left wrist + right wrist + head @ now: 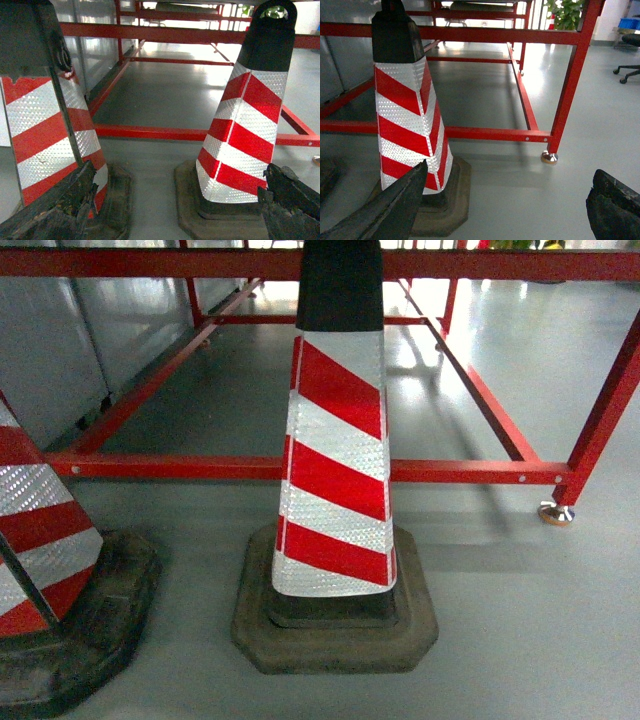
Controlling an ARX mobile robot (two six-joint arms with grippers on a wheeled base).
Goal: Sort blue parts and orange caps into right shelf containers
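Observation:
No blue parts or orange caps show in any view. My left gripper [180, 172] hangs low over the grey floor and is open. Its worn dark fingers [62, 207] frame the gap between two traffic cones, and nothing lies between them. My right gripper [511, 172] is open too, with only bare floor between its fingertips. Neither gripper appears in the head view.
A red-and-white striped cone [335, 470] on a black base stands straight ahead, and a second cone [45, 560] is at the left. Behind them runs a low red steel frame [470, 472] with a metal foot [556, 512]. Grey panels [60, 330] line the left. An office chair [629, 70] is far right.

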